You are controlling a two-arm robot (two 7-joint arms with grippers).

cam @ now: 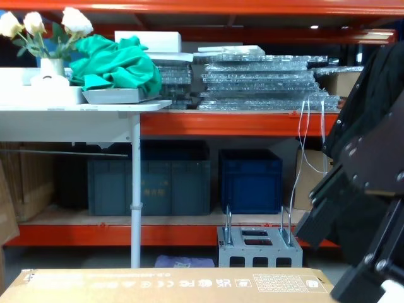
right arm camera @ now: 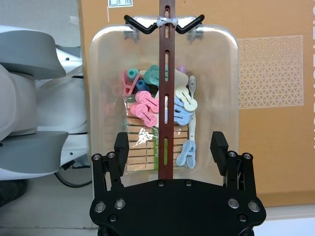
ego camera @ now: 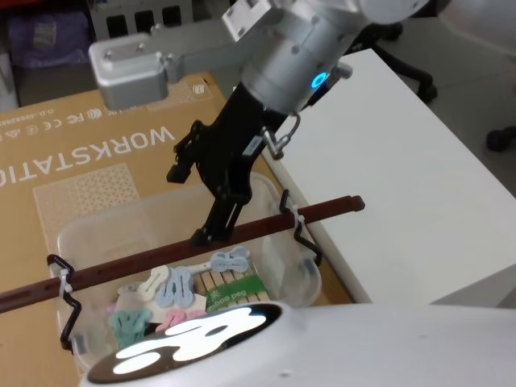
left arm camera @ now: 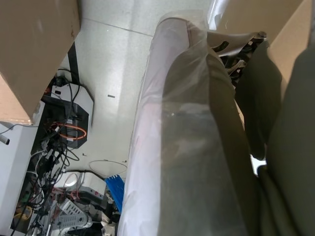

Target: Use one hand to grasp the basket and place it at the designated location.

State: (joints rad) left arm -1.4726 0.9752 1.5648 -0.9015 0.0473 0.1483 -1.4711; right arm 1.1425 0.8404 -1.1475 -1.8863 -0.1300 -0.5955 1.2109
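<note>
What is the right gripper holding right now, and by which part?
Nothing yet. The right gripper has its jaws open, one on each side of the handle bar of the basket, not clamped on it.

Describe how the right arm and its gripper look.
The right arm is a light grey, rounded housing with a glowing blue ring light. Its gripper is black and boxy, studded with silver bolts, ending in two flat black jaws.

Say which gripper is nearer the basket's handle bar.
Right. The right gripper hovers open astride the dark red handle bar of the clear plastic basket; the left arm's wrist view faces floor.
</note>
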